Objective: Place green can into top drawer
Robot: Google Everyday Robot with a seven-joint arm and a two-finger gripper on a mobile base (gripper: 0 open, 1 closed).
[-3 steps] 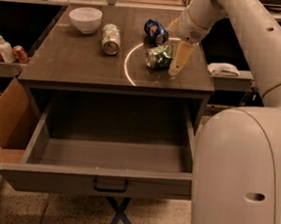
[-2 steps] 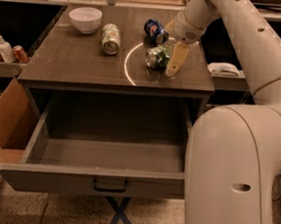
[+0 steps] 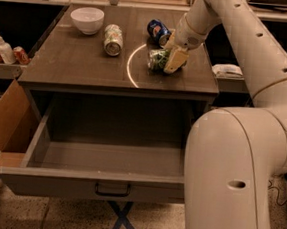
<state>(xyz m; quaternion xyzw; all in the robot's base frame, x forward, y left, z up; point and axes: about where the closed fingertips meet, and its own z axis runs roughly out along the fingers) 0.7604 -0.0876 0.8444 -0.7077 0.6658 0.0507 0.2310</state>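
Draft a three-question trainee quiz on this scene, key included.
1. True or false: the wide shallow grey-brown top drawer stands open and empty.
2. The two-finger gripper, at the dark wooden tabletop's far right, is at which object? A) round white bowl B) small mottled green can C) shiny blue can
3. Fill in: cans lying on the tabletop number ____.
Key: 1 true; 2 B; 3 three.

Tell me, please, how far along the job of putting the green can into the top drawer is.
Done: the top drawer stands pulled open. In hand: the end effector is down at the green can, which lies on the tabletop. Left: lifting the can, carrying it over the drawer and setting it inside.
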